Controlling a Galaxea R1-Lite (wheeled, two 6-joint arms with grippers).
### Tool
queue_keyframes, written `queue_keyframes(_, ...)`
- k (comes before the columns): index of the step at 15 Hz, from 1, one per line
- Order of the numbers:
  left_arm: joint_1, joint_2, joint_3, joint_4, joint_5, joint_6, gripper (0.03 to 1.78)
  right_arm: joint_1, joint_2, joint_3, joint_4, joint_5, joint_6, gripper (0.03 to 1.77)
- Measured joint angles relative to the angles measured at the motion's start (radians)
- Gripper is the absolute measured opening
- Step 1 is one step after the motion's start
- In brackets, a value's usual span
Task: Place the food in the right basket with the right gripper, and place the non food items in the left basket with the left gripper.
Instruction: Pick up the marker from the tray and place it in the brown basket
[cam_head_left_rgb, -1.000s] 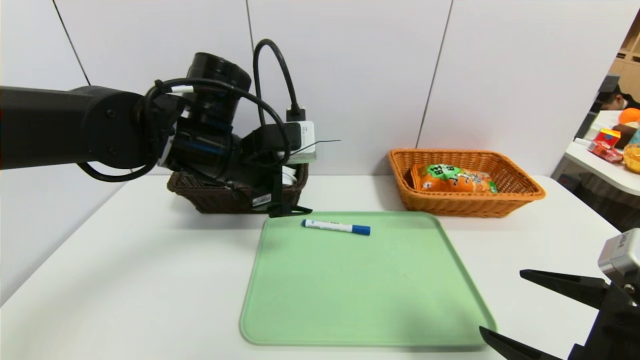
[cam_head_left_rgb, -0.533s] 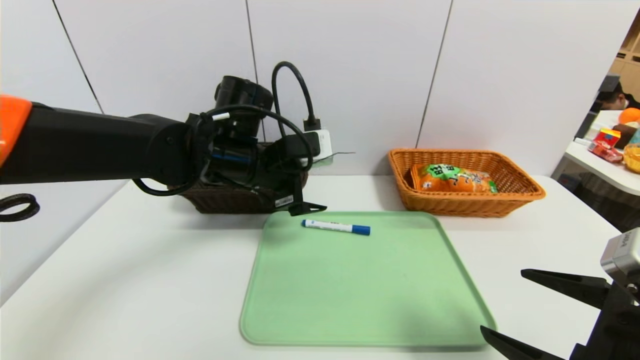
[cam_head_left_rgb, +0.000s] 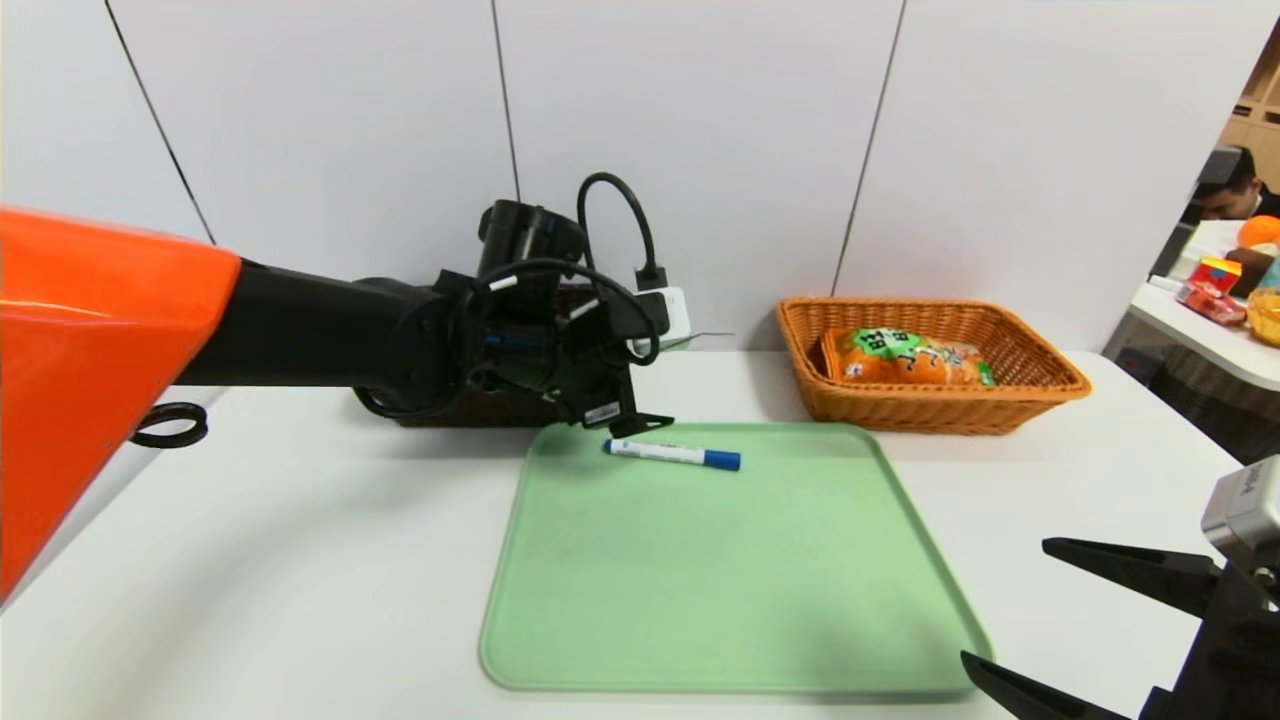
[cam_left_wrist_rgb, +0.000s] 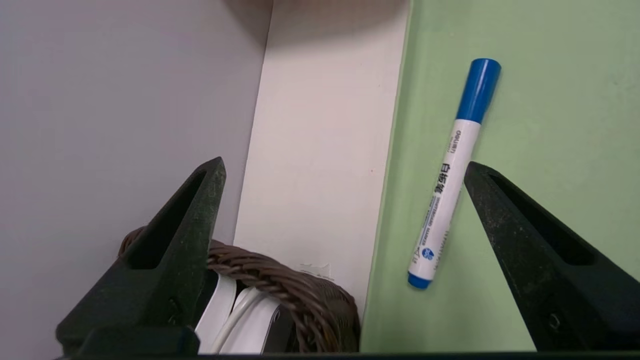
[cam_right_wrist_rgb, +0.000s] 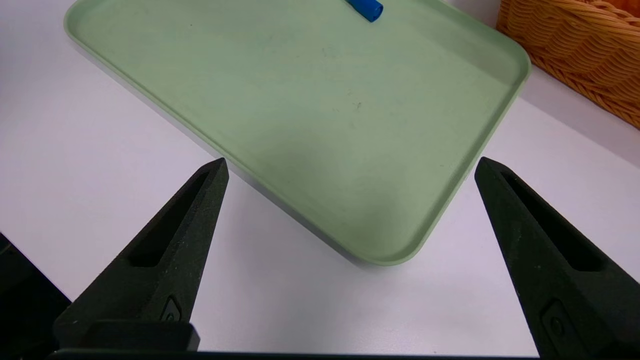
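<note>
The white marker with a blue cap lies at the far edge of the green tray. My left gripper hovers open over the tray's far left corner, empty. In the left wrist view the marker lies just inside one finger of the left gripper. The left basket, dark brown, holds white items with a cord; in the head view it is mostly hidden behind the arm. The food lies in the right basket. My right gripper rests open at the near right, empty.
A white wall stands close behind both baskets. A side table with colourful objects and a seated person are at the far right. In the right wrist view the tray's near corner lies ahead of the right gripper, with the orange-tan basket beyond.
My left arm has swung right and down from over the left basket to the tray's far left corner beside the marker, staying open. The right arm has not moved.
</note>
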Motion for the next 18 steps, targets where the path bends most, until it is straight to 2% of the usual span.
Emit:
queue_keyframes(5,-0.016,0.086,-0.025,-0.089,0.038,-0.036,1.69,0.000,0.000,0.000,0.000,0.000,0.000,1.70)
queue_keyframes(18,-0.020,0.199,-0.039,-0.161,0.050,-0.047,1.69,-0.001,-0.001,0.003,0.000,0.000,0.002,1.70)
